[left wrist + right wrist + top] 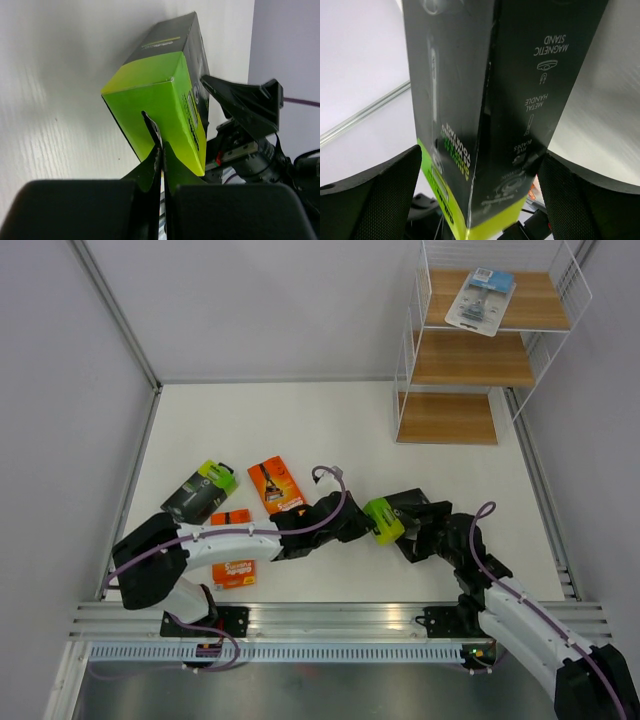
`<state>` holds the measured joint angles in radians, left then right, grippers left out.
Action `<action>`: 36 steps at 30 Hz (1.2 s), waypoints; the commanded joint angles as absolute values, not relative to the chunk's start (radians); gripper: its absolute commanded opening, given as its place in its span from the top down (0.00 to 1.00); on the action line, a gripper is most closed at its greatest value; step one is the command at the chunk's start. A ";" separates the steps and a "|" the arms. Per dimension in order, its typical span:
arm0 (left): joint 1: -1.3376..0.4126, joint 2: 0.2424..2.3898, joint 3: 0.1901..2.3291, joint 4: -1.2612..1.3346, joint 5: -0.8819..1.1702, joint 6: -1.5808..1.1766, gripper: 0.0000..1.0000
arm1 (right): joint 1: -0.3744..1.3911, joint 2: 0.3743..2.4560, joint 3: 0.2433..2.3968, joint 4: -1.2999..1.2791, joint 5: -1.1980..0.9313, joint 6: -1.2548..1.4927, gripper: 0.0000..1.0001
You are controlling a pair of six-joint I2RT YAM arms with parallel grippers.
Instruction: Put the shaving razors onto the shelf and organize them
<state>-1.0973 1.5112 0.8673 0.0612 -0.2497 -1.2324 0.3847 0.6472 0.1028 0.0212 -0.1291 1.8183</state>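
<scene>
A black razor box with a lime-green end is held above the table's front middle. My left gripper is shut on the thin hang tab at the box's green end; the box points away from it. My right gripper is open, its fingers standing wide on either side of the same box, with a gap on the left side. A second black box and two orange cards lie on the table at the left. A clear blister pack lies on the shelf's top board.
The white wire shelf with wooden boards stands at the far right corner, its middle and bottom boards bare. Grey walls enclose the white table on the left, back and right. An aluminium rail with both arm bases runs along the near edge.
</scene>
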 commanded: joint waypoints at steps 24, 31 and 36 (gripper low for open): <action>-1.267 1.620 1.008 -0.037 -0.613 -1.431 0.98 | 0.423 0.647 0.205 0.009 -0.179 1.749 0.12; -1.359 1.643 1.103 -0.233 -0.826 -1.479 0.98 | 0.423 0.672 0.258 0.003 -0.169 1.721 0.19; -1.391 1.713 1.216 -0.437 -0.883 -1.577 0.98 | 0.423 0.681 0.290 -0.029 -0.172 1.687 0.21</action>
<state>-1.3643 1.6711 1.1362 -0.2672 -0.8124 -1.4830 0.4217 0.6857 0.2199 -0.0837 -0.1612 1.7039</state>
